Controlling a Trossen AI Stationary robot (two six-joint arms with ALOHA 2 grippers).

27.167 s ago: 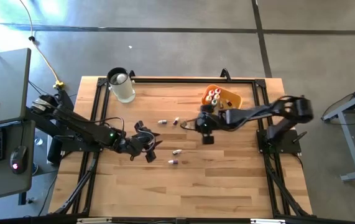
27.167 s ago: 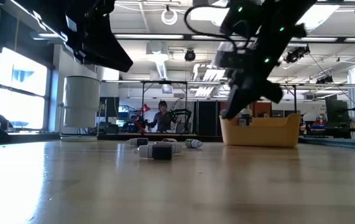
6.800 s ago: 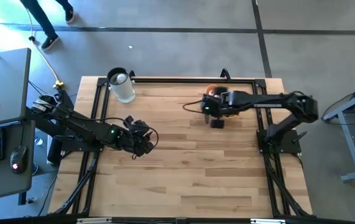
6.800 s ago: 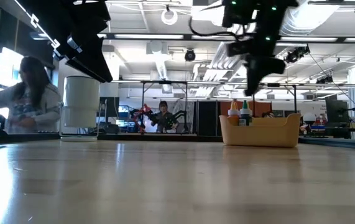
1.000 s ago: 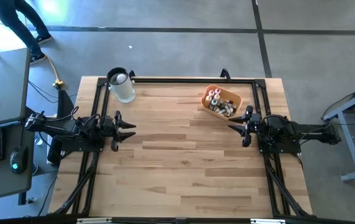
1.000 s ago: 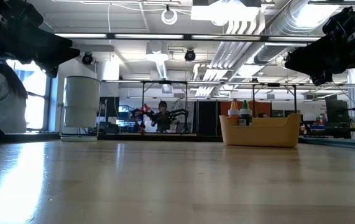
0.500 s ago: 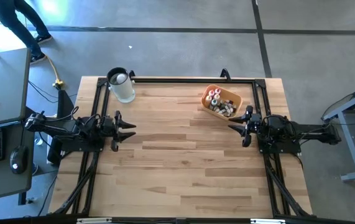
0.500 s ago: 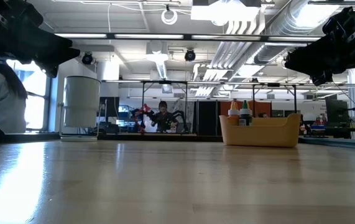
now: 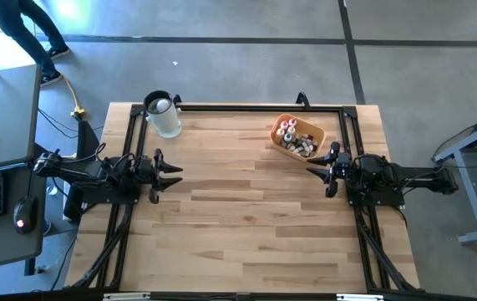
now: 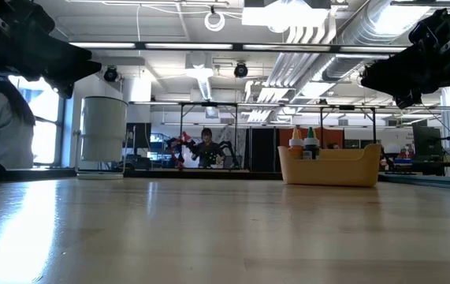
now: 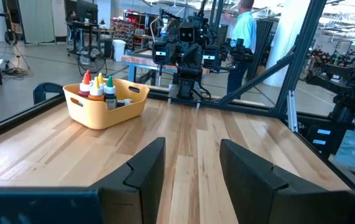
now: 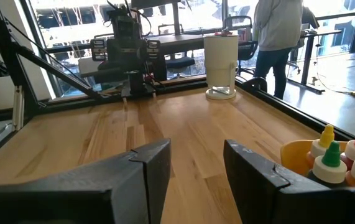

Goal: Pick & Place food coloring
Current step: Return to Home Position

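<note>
The food coloring bottles (image 9: 289, 131) stand packed in the orange-yellow tray (image 9: 317, 130) near the bench's (image 9: 238, 226) far right corner; I see none loose on the wood. The right gripper (image 9: 320, 170) sits folded at the right edge just beside the tray, the left gripper (image 9: 171, 167) at the left edge, both with fingers apart. To home cleanly, I'd settle both arms slowly, keeping the right one off the tray's rim.

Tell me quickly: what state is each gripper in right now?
Left gripper: open, holding nothing, at the left edge of the table.
Right gripper: open, holding nothing, at the right edge.
</note>
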